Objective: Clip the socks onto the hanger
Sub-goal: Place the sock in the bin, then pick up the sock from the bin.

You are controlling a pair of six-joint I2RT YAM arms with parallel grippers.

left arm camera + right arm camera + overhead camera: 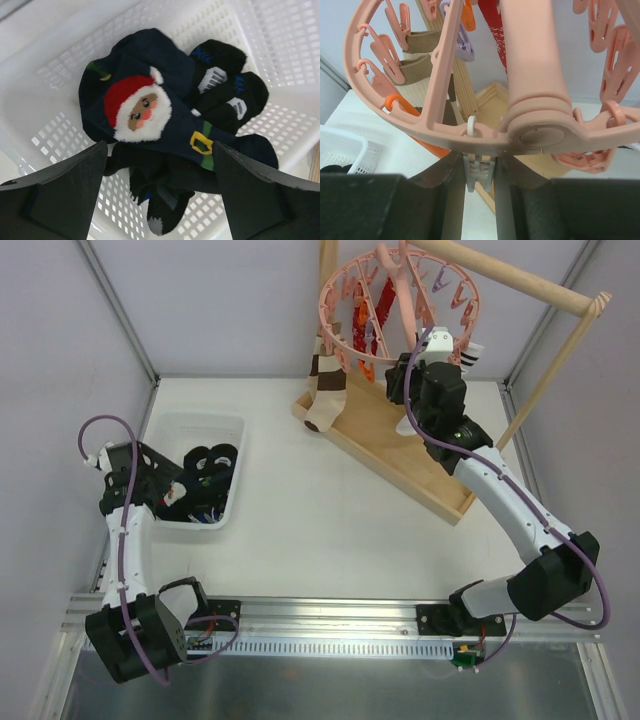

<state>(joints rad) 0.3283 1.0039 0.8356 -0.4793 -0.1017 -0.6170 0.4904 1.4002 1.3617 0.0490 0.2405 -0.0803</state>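
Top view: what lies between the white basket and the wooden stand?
Nothing. In the top view only bare white table stretches between the basket on the left and the near edge of the stand on the right.

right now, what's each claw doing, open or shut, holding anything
left claw: open, empty, above the socks in the basket
right claw: shut on a pale clip hanging from the hanger
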